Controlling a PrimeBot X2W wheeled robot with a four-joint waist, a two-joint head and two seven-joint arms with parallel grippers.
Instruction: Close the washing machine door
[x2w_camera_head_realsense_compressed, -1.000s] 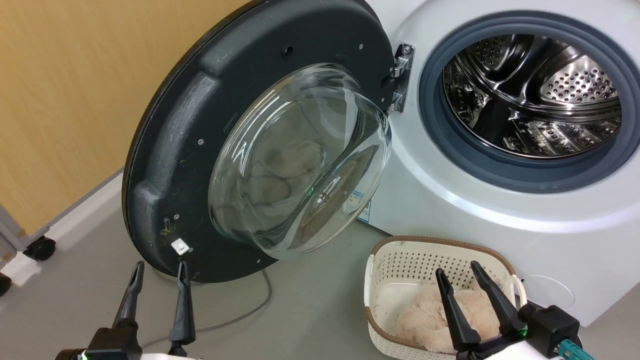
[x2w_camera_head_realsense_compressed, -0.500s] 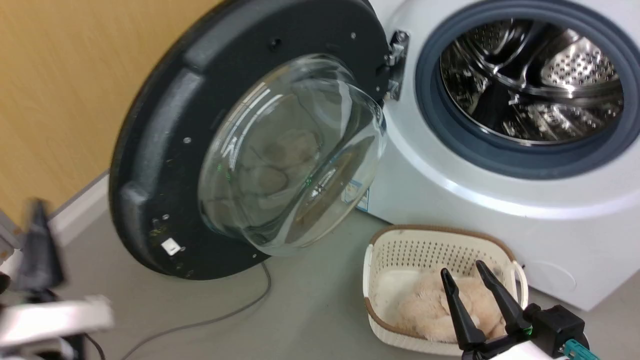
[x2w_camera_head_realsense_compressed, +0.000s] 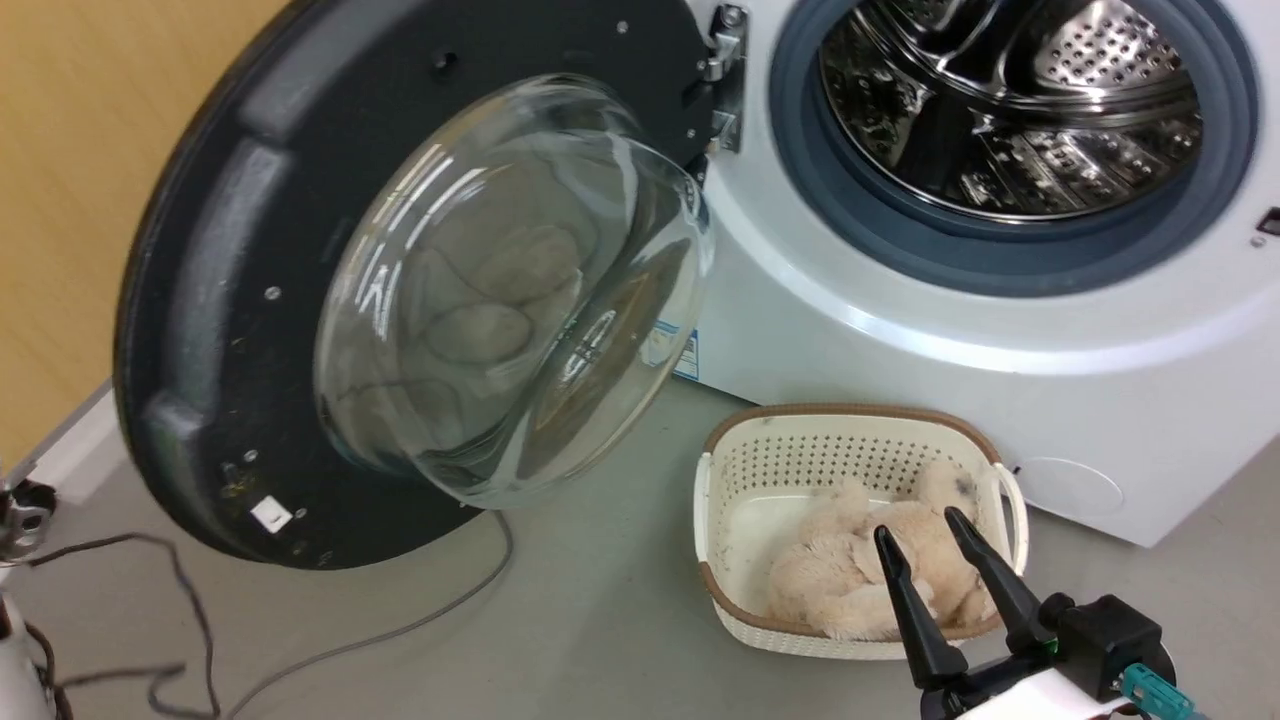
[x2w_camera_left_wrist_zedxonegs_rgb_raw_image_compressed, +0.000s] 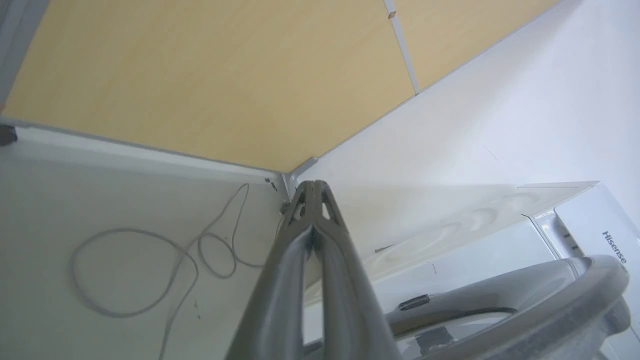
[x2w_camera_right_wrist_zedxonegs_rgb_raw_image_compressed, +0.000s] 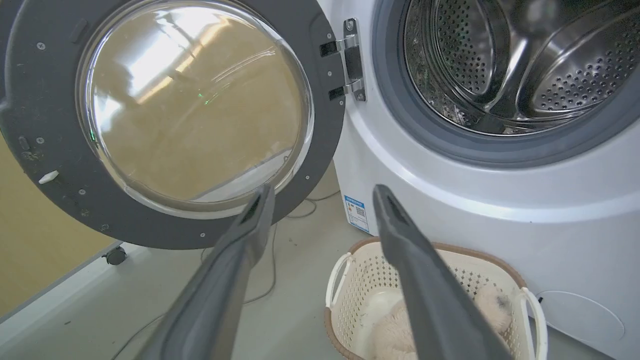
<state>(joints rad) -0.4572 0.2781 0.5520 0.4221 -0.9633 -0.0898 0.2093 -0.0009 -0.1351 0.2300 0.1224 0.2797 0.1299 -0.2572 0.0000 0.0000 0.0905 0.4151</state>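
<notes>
Grey floor (x2w_camera_head_realsense_compressed: 620, 640), yellow wall (x2w_camera_head_realsense_compressed: 60, 150), washing machine door (x2w_camera_head_realsense_compressed: 230, 250) open

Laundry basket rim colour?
Brown, on a cream perforated basket; clearest in the head view.

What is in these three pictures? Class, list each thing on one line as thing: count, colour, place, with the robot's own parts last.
washing machine: one, white, top right
washing machine door: one, black with clear glass bowl, swung open left of the machine
drum: one, steel, inside the grey rubber ring
hinge: one, metal, between door and machine
basket: one, cream with brown rim, on the floor before the machine
plush toy: one seen, cream, in the basket
cable: one, grey, on the floor below the door
wall: one, yellow wood, left
right claw: one, dark, open, over the basket in the head view
left claw: one, dark, shut, pointing at the wall corner
</notes>
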